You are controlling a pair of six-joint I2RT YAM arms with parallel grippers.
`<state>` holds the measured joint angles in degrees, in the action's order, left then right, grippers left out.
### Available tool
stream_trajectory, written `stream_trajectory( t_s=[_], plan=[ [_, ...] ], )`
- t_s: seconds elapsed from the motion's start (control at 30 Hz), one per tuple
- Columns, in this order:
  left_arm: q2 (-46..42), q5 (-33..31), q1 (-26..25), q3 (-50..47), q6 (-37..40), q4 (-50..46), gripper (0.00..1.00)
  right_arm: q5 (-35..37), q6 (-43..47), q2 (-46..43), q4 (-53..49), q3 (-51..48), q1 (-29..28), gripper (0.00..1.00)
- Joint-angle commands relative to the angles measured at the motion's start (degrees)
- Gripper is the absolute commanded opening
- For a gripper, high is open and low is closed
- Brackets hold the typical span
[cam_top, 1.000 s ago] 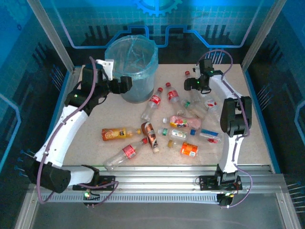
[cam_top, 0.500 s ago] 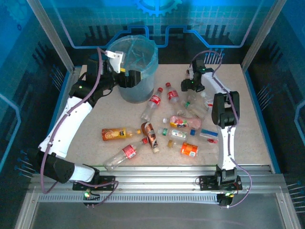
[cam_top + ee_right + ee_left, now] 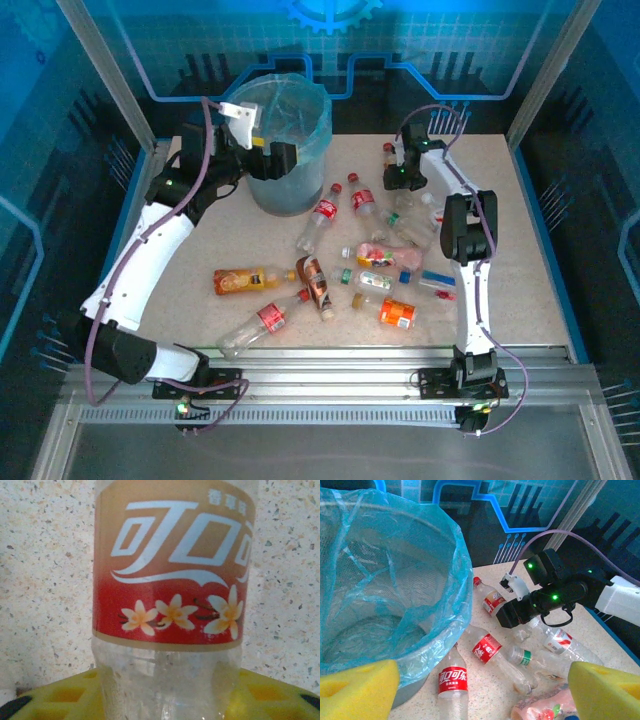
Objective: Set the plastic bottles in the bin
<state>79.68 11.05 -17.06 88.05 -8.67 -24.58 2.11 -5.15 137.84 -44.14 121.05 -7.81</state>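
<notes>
Left end effector (image 3: 285, 160) hovers at the bin (image 3: 290, 195), right by the near-left side of its rim. Its yellow foam pads (image 3: 357, 682) are spread wide with nothing between them, so that one's open. The light-blue bag (image 3: 440, 555) lines the bin.

Over to the right end effector (image 3: 398, 178), low over the counter (image 3: 200, 240), well to the right of the bin. Close up in its wrist view is a red-labelled bottle (image 3: 170, 580) with white lettering and little flowers, and yellow pad shows on either side of its clear lower part. Whether the fingers are actually pressing on it, I can't tell.

The plastic bottles (image 3: 325, 213) lie scattered on the counter from just beside the bin's right side out to its front-right. An orange-drink bottle (image 3: 240, 281) lies on its side in front of the bin.
</notes>
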Motion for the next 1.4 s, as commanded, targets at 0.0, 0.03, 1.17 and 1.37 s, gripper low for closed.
stream_trajectory(
  t_s=[0.0,0.03,1.17,1.37],
  plan=[
    [-0.5,2.4,-0.5,4.2,-4.9,0.3,0.88,-3.1,-0.8,-8.3,-0.6,0.1,0.7,0.49],
    [0.6,3.8,-0.5,6.0,-6.1,-1.2,0.88,-3.4,-0.8,-10.0,-0.1,-0.8,0.6,0.48],
    [17.0,20.7,-14.1,26.4,-20.0,1.0,0.79,-35.5,-7.2,-78.4,23.8,-52.3,-7.1,0.47],
    [16.9,20.1,-14.2,26.5,-20.5,1.1,0.75,-40.3,-8.7,-80.4,21.9,-53.8,-7.5,0.47]
  ],
)
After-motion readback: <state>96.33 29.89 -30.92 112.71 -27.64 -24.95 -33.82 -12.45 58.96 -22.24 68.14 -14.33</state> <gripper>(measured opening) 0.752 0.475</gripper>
